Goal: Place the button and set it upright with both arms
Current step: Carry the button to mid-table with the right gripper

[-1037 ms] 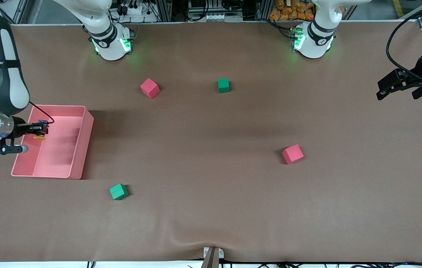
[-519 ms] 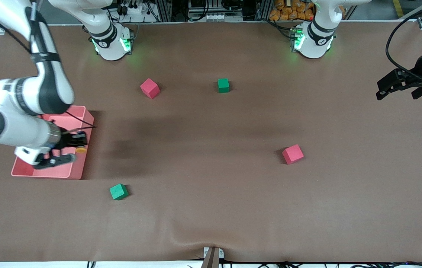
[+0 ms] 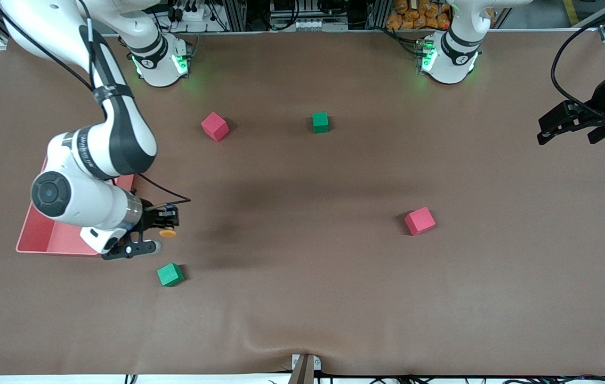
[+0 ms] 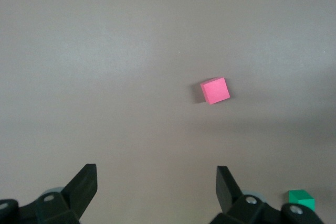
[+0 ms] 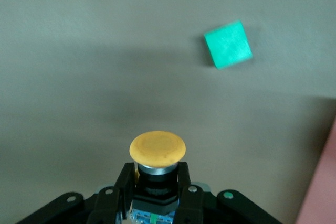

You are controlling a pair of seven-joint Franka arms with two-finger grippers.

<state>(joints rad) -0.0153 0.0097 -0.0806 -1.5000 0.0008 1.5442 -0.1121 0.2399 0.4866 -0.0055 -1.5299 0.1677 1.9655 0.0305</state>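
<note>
The right pincer (image 3: 166, 224) grips the button (image 3: 167, 232) tight above the desk (image 3: 302, 298), green cube (image 3: 170, 274) at six o'clock. The left pincer (image 3: 566, 124) waits wide open, holding nothing.

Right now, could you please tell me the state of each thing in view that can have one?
button: gripped by its body, cap sideways, above the table.
right pincer: shut on the button, beside the pink bin.
left pincer: open, empty, waiting at its arm's table end.
pink bin: upright, partly hidden.

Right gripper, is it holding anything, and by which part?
Yes. The right gripper holds the button by its black body, just below the orange cap, over bare table beside the pink tray. The left gripper is open and empty.
</note>
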